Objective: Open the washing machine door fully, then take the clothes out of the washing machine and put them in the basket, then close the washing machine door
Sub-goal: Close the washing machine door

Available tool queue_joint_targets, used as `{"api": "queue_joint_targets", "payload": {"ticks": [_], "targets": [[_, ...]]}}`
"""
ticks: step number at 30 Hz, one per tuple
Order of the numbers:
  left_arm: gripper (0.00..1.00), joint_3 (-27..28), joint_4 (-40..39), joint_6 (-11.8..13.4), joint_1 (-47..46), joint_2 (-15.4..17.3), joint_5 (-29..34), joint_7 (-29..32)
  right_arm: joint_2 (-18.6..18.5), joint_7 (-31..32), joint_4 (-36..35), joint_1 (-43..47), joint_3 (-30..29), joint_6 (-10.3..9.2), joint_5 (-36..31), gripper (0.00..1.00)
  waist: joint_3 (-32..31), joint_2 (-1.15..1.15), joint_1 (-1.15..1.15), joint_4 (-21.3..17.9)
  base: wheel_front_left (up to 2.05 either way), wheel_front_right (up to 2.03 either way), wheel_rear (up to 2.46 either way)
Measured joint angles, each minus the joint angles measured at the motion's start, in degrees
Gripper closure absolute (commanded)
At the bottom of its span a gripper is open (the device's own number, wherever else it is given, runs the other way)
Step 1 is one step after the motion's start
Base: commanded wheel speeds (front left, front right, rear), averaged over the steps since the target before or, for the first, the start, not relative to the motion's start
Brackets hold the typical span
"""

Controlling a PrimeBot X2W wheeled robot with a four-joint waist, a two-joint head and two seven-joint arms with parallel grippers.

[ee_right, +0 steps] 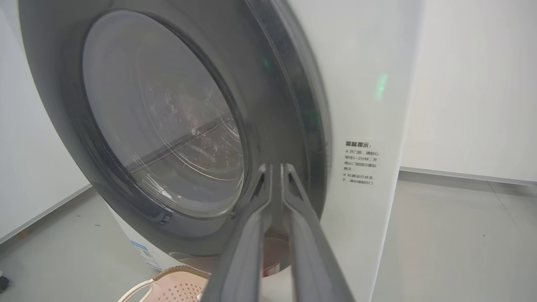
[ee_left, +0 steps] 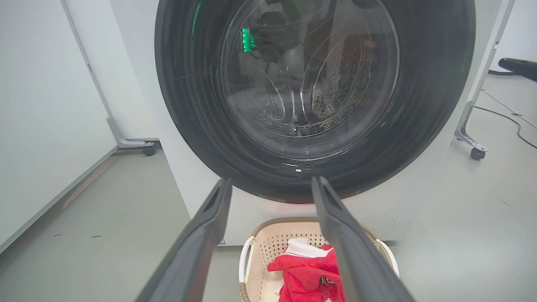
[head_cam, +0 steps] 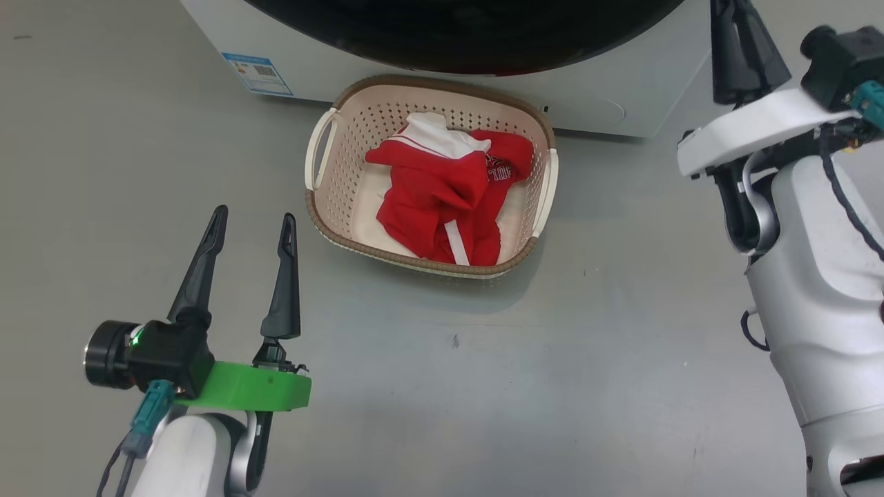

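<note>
- We take the washing machine [head_cam: 621,83] as landmark. The washing machine door [ee_left: 197,126] lies flat against its front; we cannot tell whether it is latched.
- The basket [head_cam: 345,138] stands on the floor just in front of the washing machine, below the door. The clothes [head_cam: 428,193] lie inside it, red with a white collar part on top.
- Left hand [head_cam: 255,212]: fingers spread wide and holding nothing, farther from the washing machine than the basket, pointing toward its front.
- Right hand [ee_right: 275,166]: fingers almost pressed together with a thin slit between them, pinching nothing, tips close to the door's right rim. Contact cannot be judged.
- Writing: the side label [ee_right: 361,162] is headed "温馨提示"; its smaller lines are not reliably legible. The blue sticker [head_cam: 257,74], low on the front, carries a QR code and text too small to read. The white lettering [head_cam: 498,171] on the clothes is crumpled and unreadable.
</note>
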Motion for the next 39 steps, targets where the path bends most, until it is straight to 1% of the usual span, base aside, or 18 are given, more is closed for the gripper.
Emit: {"api": "queue_joint_targets", "payload": {"ticks": [1,2,3,4,6,10,17,24,30,37,39], "targets": [[0.0,0.09,0.0,0.0,0.02,0.0,0.08,0.0,0.08,-0.01,-0.01,1.08,0.03,0.0,0.03,0.56,-0.33,0.0,0.0,-0.21,0.0,0.0,0.0],[0.0,0.22,-0.02,0.0,0.06,0.01,0.16,0.0,0.24,-0.08,-0.04,2.06,0.0,0.0,0.18,0.27,-0.65,0.0,0.0,-0.43,0.0,0.0,0.0],[0.0,0.48,-0.1,0.02,0.12,0.03,0.24,0.0,0.54,-0.26,-0.14,2.86,0.02,0.0,0.33,0.07,-0.93,0.0,0.0,-0.7,0.0,0.0,0.0],[0.0,0.81,-0.15,0.04,0.16,0.09,0.33,0.0,0.91,-0.27,-0.32,3.48,0.12,0.0,0.33,0.0,-1.17,0.0,0.0,-1.0,0.0,0.0,0.0],[0.0,1.54,-0.13,0.46,0.2,0.23,0.35,0.0,1.78,-0.31,-0.51,4.68,0.24,0.0,0.44,0.0,-1.62,0.0,0.0,-1.66,0.0,0.0,0.0],[0.0,1.77,0.09,0.46,1.18,0.73,0.47,0.0,2.59,-0.31,-2.13,7.88,-0.01,0.0,0.57,0.0,-2.72,0.0,0.0,-3.04,0.0,0.0,0.0],[0.0,1.75,1.36,0.44,3.25,1.37,0.47,0.0,2.8,-0.31,-5.71,12.07,-1.58,-0.08,0.31,0.0,-4.73,0.0,0.0,-5.14,0.0,0.0,0.0],[0.0,1.62,2.31,-0.08,5.89,1.74,0.45,0.0,3.44,-0.31,-7.22,19.84,-1.22,-0.11,-0.74,0.0,-7.69,0.0,0.0,-7.45,0.0,0.0,0.0],[0.0,1.46,3.45,-0.12,8.68,2.04,0.45,0.0,3.71,-0.31,-9.28,26.91,-2.15,-1.62,-0.83,0.0,-11.03,0.0,0.0,-9.48,0.0,0.0,0.0],[0.0,1.04,3.91,-0.25,11.01,2.2,0.4,0.0,4.37,-0.31,-12.02,32.78,-2.65,-2.59,-1.36,0.0,-14.29,0.0,0.0,-11.1,0.0,0.0,0.0],[0.0,1.02,4.02,-0.33,11.54,2.21,0.4,0.0,4.52,-0.31,-12.77,34.08,-2.6,-2.6,-1.86,0.0,-15.15,0.0,0.0,-11.5,0.0,0.0,0.0]]}}
